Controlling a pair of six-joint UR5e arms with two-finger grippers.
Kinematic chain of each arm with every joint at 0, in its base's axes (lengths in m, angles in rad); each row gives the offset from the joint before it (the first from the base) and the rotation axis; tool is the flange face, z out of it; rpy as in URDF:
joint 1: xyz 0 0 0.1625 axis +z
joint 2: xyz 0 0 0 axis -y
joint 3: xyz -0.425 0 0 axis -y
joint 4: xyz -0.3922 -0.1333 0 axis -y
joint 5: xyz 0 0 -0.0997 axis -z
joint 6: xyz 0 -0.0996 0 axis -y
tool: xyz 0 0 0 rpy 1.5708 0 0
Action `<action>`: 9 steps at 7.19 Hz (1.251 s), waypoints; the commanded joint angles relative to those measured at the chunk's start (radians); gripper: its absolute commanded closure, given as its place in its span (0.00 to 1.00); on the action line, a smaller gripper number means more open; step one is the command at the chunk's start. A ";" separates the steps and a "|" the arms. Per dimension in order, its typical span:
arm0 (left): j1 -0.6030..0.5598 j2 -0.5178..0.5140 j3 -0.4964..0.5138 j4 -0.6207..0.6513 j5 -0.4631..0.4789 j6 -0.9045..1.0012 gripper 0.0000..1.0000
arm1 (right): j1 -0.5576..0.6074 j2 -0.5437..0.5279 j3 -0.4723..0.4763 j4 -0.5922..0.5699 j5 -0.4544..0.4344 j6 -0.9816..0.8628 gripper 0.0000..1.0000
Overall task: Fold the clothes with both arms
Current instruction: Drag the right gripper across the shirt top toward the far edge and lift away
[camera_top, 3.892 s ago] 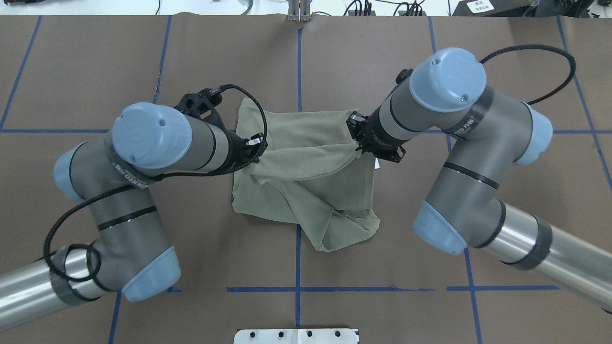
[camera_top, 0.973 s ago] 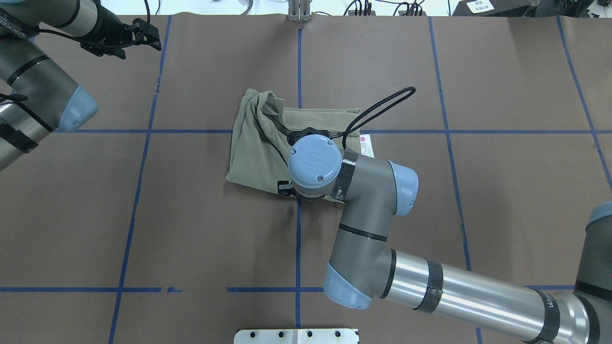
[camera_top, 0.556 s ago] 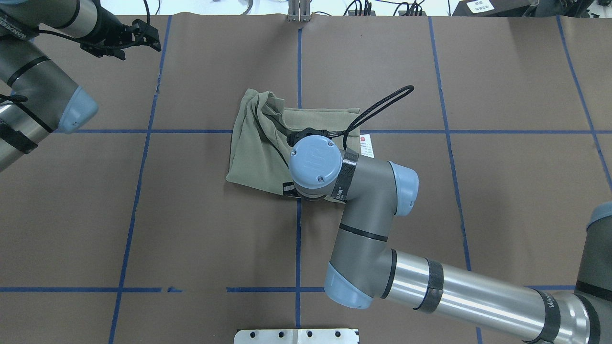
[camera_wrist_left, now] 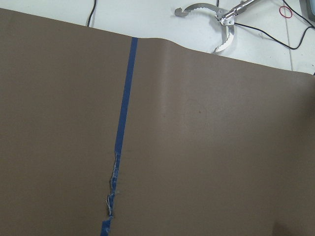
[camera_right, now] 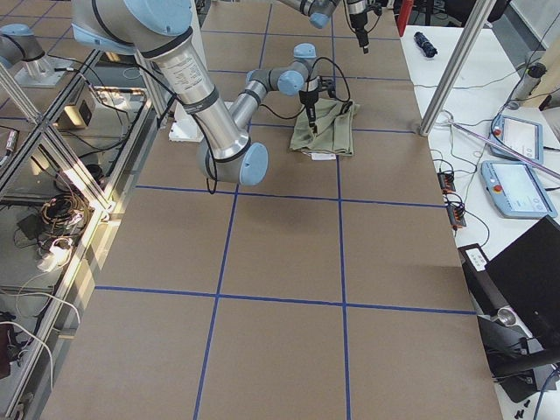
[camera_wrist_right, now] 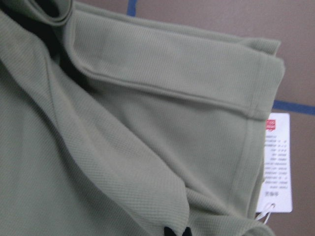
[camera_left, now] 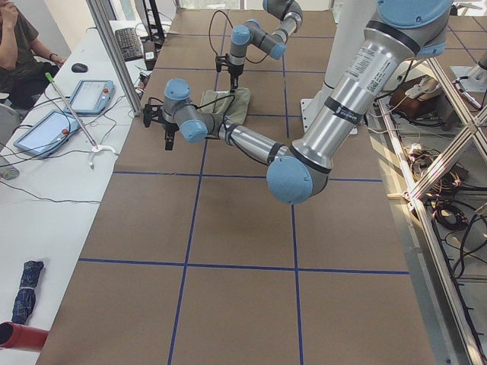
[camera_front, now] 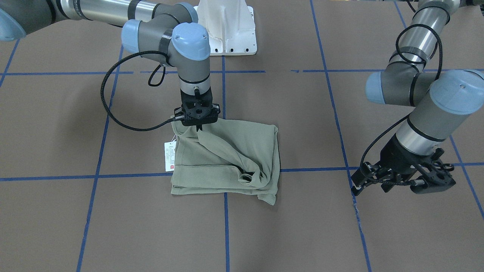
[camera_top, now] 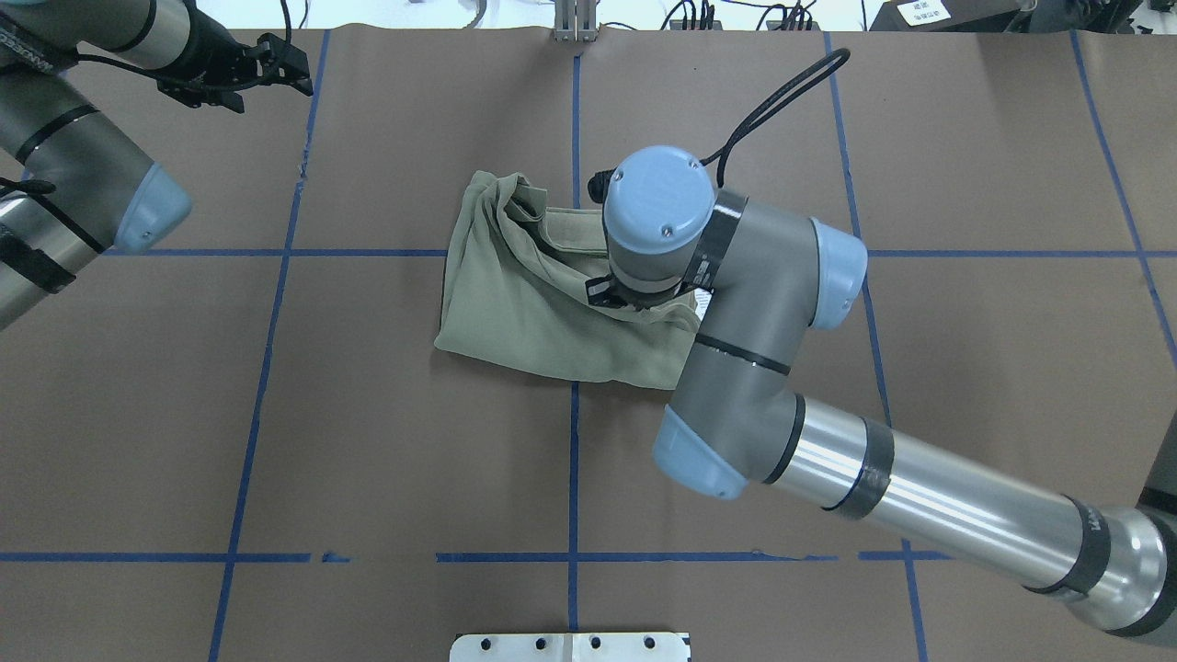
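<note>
Closest to me is a white fixture, and from the right of it my right arm reaches out over the middle of the brown table [camera_top: 368, 414]. My right gripper [camera_front: 198, 127] points straight down, its fingers pressed together on a pinch of the sage-green shirt [camera_front: 227, 158], and the cloth rises in a small peak to meet them. In my right wrist view the black fingertips [camera_wrist_right: 177, 231] show at the bottom edge with fabric gathered around them. The shirt lies in a rough, rumpled rectangle at the table's centre, over a crossing of the blue tape lines [camera_top: 574, 460]. Loose folds are bunched along its side toward my left, where a sleeve cuff [camera_front: 245, 177] gapes open. The white hang tag [camera_front: 169, 156] lies flat on the table just beside the shirt's edge on my right, its string running in to the cloth. Well away from the shirt, at the far corner on my left, my left gripper [camera_top: 299, 74] hangs above bare table with its fingers apart and nothing between them. Its wrist camera sees only brown table, one strip of blue tape and, past the table's far edge, a curved metal tool [camera_wrist_left: 211, 19] on a white surface.
</note>
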 commanded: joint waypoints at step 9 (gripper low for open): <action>-0.003 0.041 -0.111 0.003 0.000 0.133 0.00 | 0.398 -0.123 -0.089 0.137 0.377 -0.157 0.00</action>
